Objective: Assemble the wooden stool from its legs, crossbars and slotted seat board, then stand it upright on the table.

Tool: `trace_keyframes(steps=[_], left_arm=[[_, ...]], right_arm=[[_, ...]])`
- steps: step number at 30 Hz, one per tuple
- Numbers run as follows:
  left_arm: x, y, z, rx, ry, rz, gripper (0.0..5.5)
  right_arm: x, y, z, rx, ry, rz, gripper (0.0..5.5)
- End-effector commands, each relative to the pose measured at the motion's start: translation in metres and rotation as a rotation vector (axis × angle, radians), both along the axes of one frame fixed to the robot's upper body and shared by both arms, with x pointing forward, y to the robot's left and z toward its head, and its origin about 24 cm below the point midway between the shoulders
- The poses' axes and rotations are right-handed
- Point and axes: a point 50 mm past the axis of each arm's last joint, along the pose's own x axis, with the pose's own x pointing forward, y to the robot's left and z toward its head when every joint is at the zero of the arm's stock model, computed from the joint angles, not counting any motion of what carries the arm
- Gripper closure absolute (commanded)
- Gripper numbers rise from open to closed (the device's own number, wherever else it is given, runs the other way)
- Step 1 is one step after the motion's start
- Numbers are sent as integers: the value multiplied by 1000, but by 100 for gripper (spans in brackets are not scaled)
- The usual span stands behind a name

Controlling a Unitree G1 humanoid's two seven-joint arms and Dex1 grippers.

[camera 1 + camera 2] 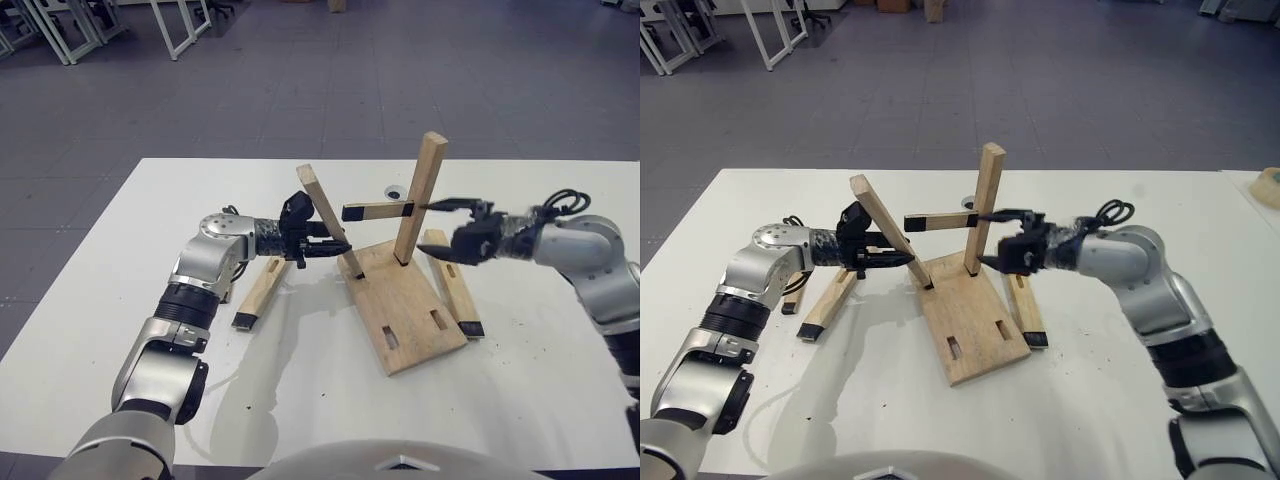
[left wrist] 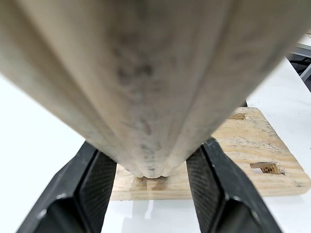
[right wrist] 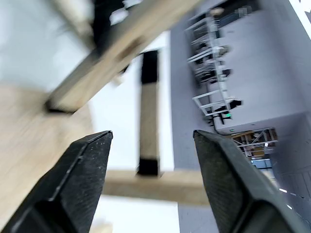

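1. Nearest me is the white table (image 1: 560, 380). The board (image 1: 415, 310) lies flat on it, slots up, with two open slots showing on its near half.
2. Left of the board, just beside my left forearm, a loose leg (image 1: 262, 290) lies flat with its black tip toward me. A second loose leg (image 1: 455, 290) lies along the board's right edge, its black tip also on the near end. I cannot tell whether it touches the board.
3. My left pincer (image 1: 335, 245) is clamped on the tilted leg (image 1: 322, 210), low on its length, with one finger (image 2: 92, 184) on each side of the wood. This leg leans up and away to the left. Its dark lower end meets the board's far left corner, but I cannot tell whether it sits in a slot.
4. My right pincer (image 1: 437, 230) hangs just right of the tall leg (image 1: 425, 170), fingers spread wide and holding nothing. The upper fingertip is near the spot where the crossbar (image 1: 378, 211) joins that leg. The lower fingertip is near the leg's foot, above the board's far right part.
5. The tall leg stands in the board near its far edge, and its top leans a little to the right.
6. The crossbar juts out level from about halfway up the tall leg, pointing left. Its black free end comes close beside the tilted leg, and I cannot tell whether the two touch.
7. Farther back, a small ring (image 1: 395, 190) lies on the table behind the legs.
8. Beyond the table's far edge is grey floor, with white-framed desks (image 1: 60, 30) at the back.
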Motion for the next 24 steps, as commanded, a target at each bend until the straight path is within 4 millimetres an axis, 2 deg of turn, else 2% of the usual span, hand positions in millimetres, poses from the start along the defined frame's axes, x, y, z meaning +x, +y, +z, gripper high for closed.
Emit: trace_keyframes(steps=[1, 5, 9, 16, 24], left_arm=[[-7, 8, -34, 113, 139, 63, 346], [-1, 4, -34, 101, 167, 67, 346], [3, -1, -33, 107, 168, 63, 346], [5, -4, -32, 140, 159, 64, 346], [9, -9, -33, 215, 134, 86, 346]], right_arm=[[27, 27, 22, 169, -40, -89, 285], [56, 63, 28, 198, -75, -117, 285], [63, 78, 14, 123, -63, -96, 285], [55, 78, -36, -33, 67, -55, 285], [50, 74, -49, -49, 104, -61, 285]])
